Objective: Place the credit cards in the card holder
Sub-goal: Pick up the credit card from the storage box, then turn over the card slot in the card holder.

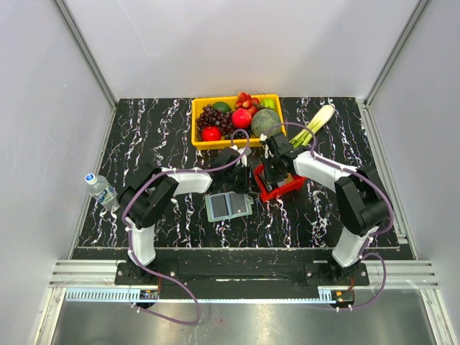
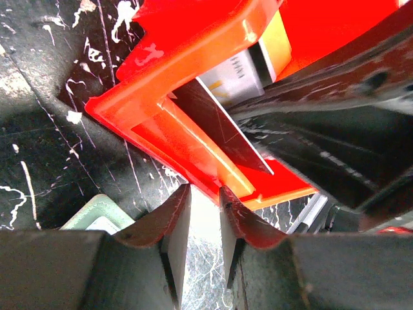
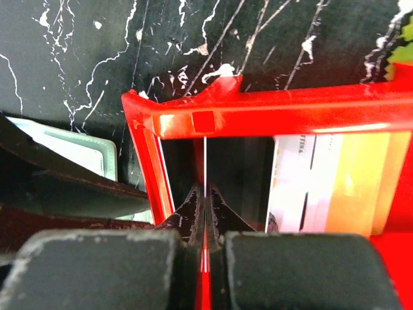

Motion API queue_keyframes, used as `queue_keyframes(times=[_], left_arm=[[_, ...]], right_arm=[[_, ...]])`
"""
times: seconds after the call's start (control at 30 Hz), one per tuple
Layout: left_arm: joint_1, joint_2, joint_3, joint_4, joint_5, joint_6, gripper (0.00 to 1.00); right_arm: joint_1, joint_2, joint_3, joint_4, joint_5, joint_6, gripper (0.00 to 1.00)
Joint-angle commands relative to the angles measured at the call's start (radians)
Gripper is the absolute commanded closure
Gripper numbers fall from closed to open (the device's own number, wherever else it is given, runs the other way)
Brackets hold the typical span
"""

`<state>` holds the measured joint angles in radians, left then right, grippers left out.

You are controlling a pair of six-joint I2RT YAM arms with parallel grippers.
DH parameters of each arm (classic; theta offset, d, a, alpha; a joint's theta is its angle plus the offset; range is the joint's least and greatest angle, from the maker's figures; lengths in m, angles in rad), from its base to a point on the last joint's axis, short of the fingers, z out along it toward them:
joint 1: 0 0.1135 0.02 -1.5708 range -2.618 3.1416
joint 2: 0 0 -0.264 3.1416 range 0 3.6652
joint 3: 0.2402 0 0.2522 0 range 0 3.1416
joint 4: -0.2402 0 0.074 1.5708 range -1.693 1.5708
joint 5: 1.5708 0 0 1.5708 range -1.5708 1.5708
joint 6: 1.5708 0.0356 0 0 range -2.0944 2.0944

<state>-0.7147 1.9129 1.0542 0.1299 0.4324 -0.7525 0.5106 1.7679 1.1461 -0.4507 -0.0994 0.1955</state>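
Right wrist shows right gripper (image 3: 205, 196) pinching a dark card (image 3: 205, 161) edge-on; left wrist shows left gripper (image 2: 204, 194) ajar.

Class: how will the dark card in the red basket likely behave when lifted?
The dark card looks thin and straight, so probably stiff and light. Pinched only at its edge by the right end effector, its smooth faces may let it slip or pivot. It could snag the rim of the red basket.

right claw (image 3: 205, 197): pinching edge-on card (image 3: 205, 161) | red basket (image 3: 258, 119): pale and orange cards (image 3: 322, 184) inside
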Motion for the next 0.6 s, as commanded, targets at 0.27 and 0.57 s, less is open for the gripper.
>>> queue_keyframes(times=[0.27, 0.57], left_arm=[[0.003, -0.083, 0.082, -0.029, -0.027, 0.062, 0.71], [0.003, -0.225, 0.043, -0.044, -0.087, 0.105, 0.62]], right_arm=[[-0.032, -0.225, 0.030, -0.049, 0.248, -0.025, 1.00], [-0.043, -0.326, 0.023, -0.027, 0.113, 0.070, 1.00]])
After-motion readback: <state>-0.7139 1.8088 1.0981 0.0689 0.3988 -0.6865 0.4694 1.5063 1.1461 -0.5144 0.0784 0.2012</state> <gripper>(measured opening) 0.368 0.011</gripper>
